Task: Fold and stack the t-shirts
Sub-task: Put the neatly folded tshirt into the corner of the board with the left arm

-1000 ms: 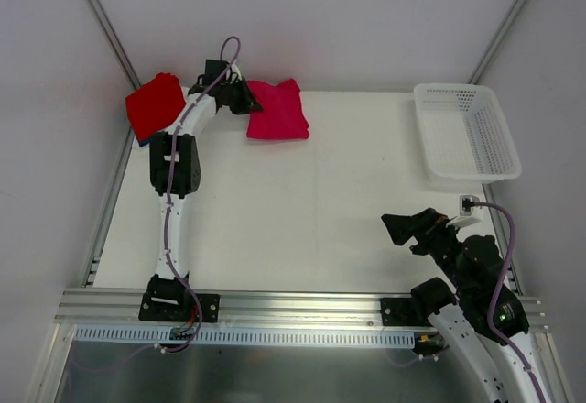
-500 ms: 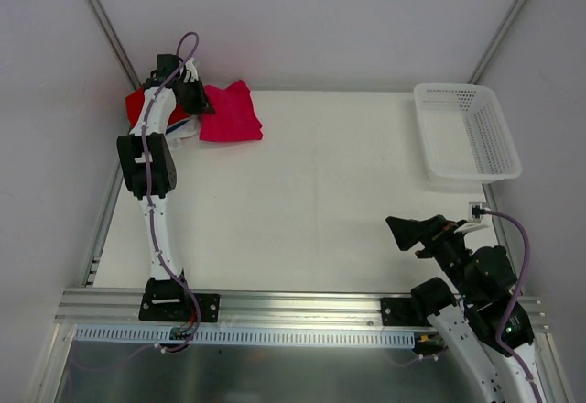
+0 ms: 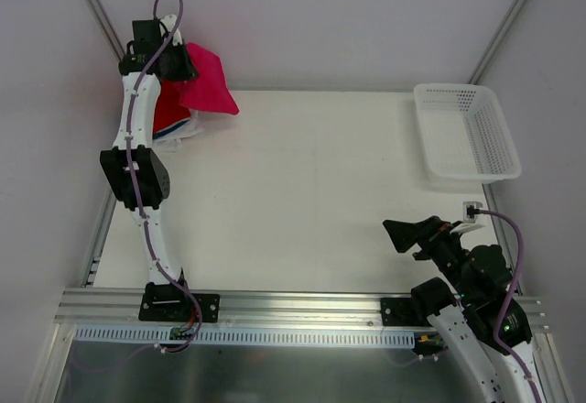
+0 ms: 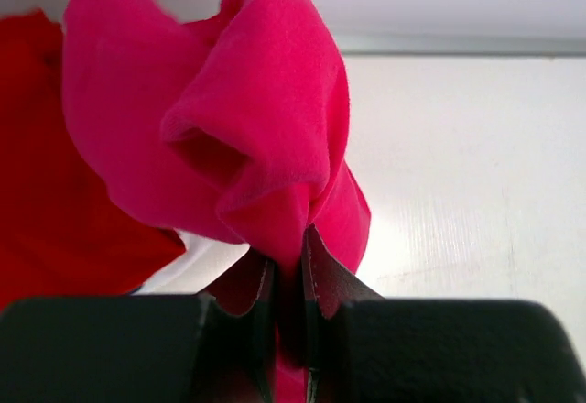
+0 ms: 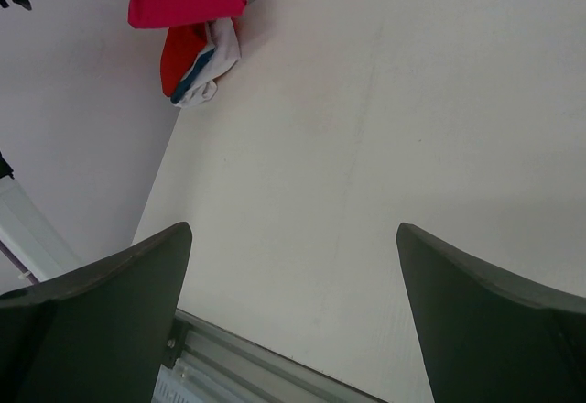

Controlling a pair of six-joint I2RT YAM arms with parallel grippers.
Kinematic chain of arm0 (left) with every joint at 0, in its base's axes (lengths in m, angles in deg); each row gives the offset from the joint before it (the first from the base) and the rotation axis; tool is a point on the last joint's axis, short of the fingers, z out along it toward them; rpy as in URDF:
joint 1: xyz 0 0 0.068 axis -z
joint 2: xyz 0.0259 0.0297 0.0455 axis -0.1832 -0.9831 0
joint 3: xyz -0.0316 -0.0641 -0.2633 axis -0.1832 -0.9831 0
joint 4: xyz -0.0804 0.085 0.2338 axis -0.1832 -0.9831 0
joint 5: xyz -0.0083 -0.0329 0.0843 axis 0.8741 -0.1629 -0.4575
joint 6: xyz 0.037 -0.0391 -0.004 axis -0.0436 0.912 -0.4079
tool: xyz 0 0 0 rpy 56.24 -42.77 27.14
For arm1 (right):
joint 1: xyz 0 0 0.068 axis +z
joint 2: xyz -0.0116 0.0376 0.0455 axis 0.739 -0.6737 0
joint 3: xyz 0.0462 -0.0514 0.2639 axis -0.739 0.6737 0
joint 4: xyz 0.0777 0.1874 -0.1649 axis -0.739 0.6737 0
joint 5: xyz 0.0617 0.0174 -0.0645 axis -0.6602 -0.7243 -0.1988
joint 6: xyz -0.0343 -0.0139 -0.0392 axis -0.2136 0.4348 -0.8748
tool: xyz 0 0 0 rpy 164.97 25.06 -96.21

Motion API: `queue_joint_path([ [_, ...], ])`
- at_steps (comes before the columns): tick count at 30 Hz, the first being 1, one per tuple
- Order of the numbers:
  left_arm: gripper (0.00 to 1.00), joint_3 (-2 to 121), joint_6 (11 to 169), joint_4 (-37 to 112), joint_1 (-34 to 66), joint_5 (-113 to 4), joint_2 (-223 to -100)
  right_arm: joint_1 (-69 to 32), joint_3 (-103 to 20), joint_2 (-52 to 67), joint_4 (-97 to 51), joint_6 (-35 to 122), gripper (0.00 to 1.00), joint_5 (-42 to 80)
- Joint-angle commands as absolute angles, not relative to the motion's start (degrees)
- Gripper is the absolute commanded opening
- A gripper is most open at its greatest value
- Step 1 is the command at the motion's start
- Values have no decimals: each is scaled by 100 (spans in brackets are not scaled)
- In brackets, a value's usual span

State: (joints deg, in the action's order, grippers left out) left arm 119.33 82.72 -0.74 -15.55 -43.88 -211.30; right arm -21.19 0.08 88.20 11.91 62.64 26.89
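My left gripper (image 3: 181,64) is shut on the folded crimson-pink t-shirt (image 3: 209,82) and holds it in the air over the far left corner. In the left wrist view the pink cloth (image 4: 247,128) bunches up from between the shut jaws (image 4: 289,252). Below it lies the stack: a bright red t-shirt (image 3: 168,112) on top, with white and blue edges (image 3: 186,131) showing under it. The stack also shows in the right wrist view (image 5: 194,64). My right gripper (image 3: 403,234) is open and empty above the table's near right part.
A white plastic mesh basket (image 3: 465,133) stands at the far right of the white table (image 3: 311,192). A metal rail (image 3: 302,307) runs along the near edge. Grey walls close in the back and left side.
My left gripper has carried the crimson-pink t-shirt from the far middle leftward and lifted it over the red stack. The right arm has barely moved.
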Motion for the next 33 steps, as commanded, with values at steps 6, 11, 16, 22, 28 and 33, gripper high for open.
queue_joint_path([
  [6,0,12272,8329,297,-2276,-4899,-20358,-2084,-193,9282,1428,6059,99,2494],
  [11,0,12263,8613,438,-2901,-4380,-20595,-2093,-229,9343,1675,6050,99,2574],
  [16,0,12658,8762,534,-2840,-4133,-20806,-2093,-53,9370,1631,6138,100,2617],
  [22,0,12334,8796,534,-2919,-4144,-20937,-2093,290,9256,1254,6261,99,2495],
  [28,0,11902,9078,675,-2770,-3422,-21289,-2093,386,9045,1112,6261,100,2424],
  [33,0,12728,9218,745,-2506,-3325,-21395,-2084,632,9246,1042,6375,99,2468],
])
